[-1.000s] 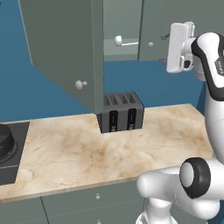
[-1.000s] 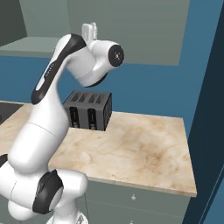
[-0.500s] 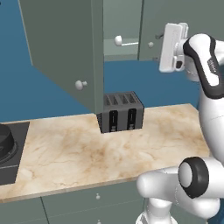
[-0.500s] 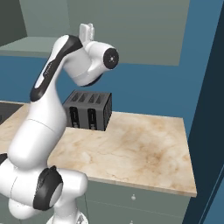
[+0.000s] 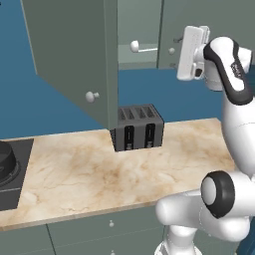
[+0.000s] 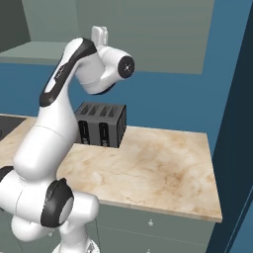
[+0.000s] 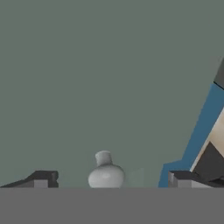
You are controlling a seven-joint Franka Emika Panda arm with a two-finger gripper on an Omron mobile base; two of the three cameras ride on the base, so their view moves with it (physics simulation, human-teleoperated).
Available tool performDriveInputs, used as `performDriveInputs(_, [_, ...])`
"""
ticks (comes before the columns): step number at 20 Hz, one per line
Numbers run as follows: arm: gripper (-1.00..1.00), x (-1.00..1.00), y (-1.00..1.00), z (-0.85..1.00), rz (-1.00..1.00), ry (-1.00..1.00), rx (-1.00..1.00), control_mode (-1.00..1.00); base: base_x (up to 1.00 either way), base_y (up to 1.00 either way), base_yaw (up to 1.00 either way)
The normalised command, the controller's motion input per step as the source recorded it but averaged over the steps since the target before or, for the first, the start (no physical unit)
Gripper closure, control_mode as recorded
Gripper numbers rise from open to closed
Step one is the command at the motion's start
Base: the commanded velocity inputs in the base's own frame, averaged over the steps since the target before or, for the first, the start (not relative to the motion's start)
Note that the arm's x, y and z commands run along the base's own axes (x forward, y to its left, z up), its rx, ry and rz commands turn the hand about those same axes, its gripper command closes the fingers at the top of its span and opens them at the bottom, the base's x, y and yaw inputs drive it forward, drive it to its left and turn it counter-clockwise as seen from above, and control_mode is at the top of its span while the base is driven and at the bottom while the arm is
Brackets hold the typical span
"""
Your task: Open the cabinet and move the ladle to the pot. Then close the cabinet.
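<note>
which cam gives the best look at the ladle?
Left base view: the ladle lies in plain sight on the shelf of the cabinet, behind its open door. The hand view faces a closed door's knob; the right base view doesn't help.

The left door (image 5: 74,55) of the cabinet (image 5: 144,30) is swung out over the counter (image 5: 114,172), so its edge bars the way in from the left. An open gap to the shelf is left between this door and the shut right door (image 5: 172,25). The ladle (image 5: 142,48) is seen lying in that gap. Below, the toaster (image 5: 138,127) stands against the wall; the counter in front is bare. Far left, the pot (image 5: 7,159) is unobstructed from above.
</note>
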Motion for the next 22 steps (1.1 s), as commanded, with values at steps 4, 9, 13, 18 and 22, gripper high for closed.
performDriveInputs(4, [-1.00, 0.16, 0.05, 0.00, 0.00, -0.04, 0.00, -1.00, 0.00, 0.00, 0.00])
performDriveInputs(9, [-1.00, 0.12, 0.12, 0.00, 0.00, -0.01, 0.02, -1.00, 0.00, 0.00, 0.00])
performDriveInputs(13, [1.00, 0.09, 0.16, 0.00, 0.00, 0.00, 0.02, -1.00, 0.00, 0.00, 0.00])
performDriveInputs(18, [1.00, 0.10, 0.24, 0.00, 0.00, 0.00, 0.01, -1.00, 0.00, 0.00, 0.00])
performDriveInputs(22, [1.00, 0.01, 0.23, 0.00, 0.00, 0.00, 0.00, -1.00, 0.00, 0.00, 0.00])
